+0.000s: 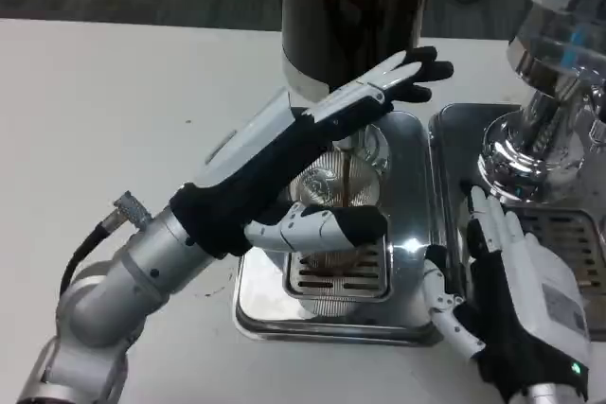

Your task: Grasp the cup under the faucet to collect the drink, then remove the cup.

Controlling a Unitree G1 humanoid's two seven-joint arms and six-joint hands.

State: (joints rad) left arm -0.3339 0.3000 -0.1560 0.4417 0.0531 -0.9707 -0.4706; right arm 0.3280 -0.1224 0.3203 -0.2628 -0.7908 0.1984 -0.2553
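A clear plastic cup [327, 186] stands on the chrome drip tray [322, 321] under the dark drink dispenser [355, 16]. A thin brown stream [351, 172] falls from the faucet into the cup. My left hand [312, 153] reaches in from the left and is open above the cup, with the thumb [327, 226] over its near side and the fingers [402, 73] stretched past its far side. The hand hides most of the cup's wall. My right hand [516, 305] lies at the lower right, fingers apart, holding nothing, beside the tray's right edge.
A second dispenser with a chrome base [530, 153] stands at the right over its own grated drip tray [568, 234], close behind my right hand. Bare white table [114, 101] spreads to the left of the trays.
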